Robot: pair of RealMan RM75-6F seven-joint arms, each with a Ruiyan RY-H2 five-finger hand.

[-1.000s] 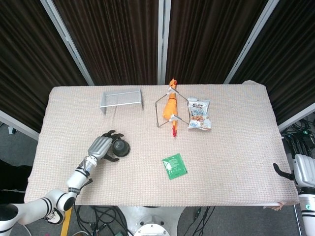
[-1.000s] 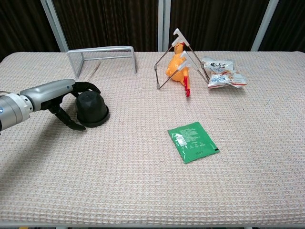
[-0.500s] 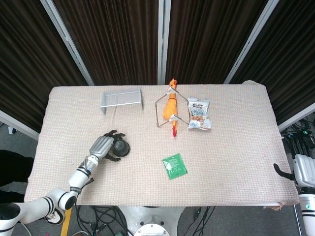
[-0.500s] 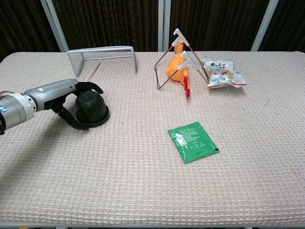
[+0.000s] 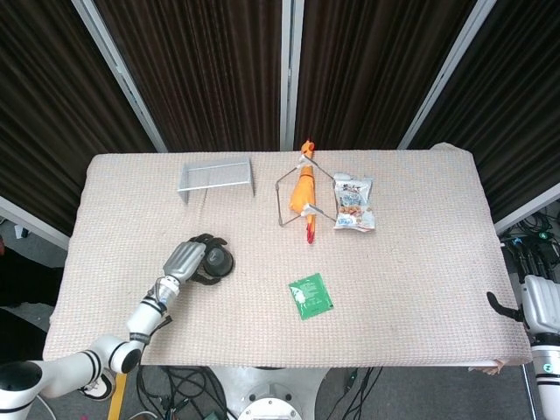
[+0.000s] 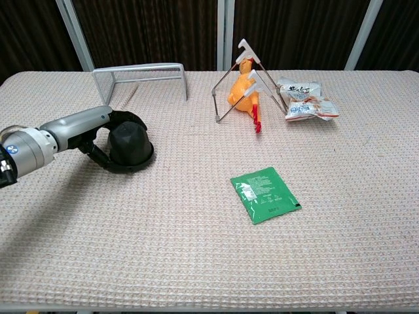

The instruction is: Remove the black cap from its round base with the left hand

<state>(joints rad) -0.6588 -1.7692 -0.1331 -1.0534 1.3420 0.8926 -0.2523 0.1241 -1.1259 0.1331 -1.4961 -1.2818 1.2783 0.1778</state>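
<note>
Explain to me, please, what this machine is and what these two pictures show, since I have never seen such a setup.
It is a two-armed robot with humanlike hands, steered remotely by a person. One picture looks down from its head, the other looks forward from its chest. On the cloth-covered table lie a black cap on its round base, a wire rack, an orange toy chicken in a wire stand, a snack bag and a green packet. The left hand has its fingers curled around the cap, which sits on its base. The right hand waits at the table's edge, holding nothing visible.
</note>
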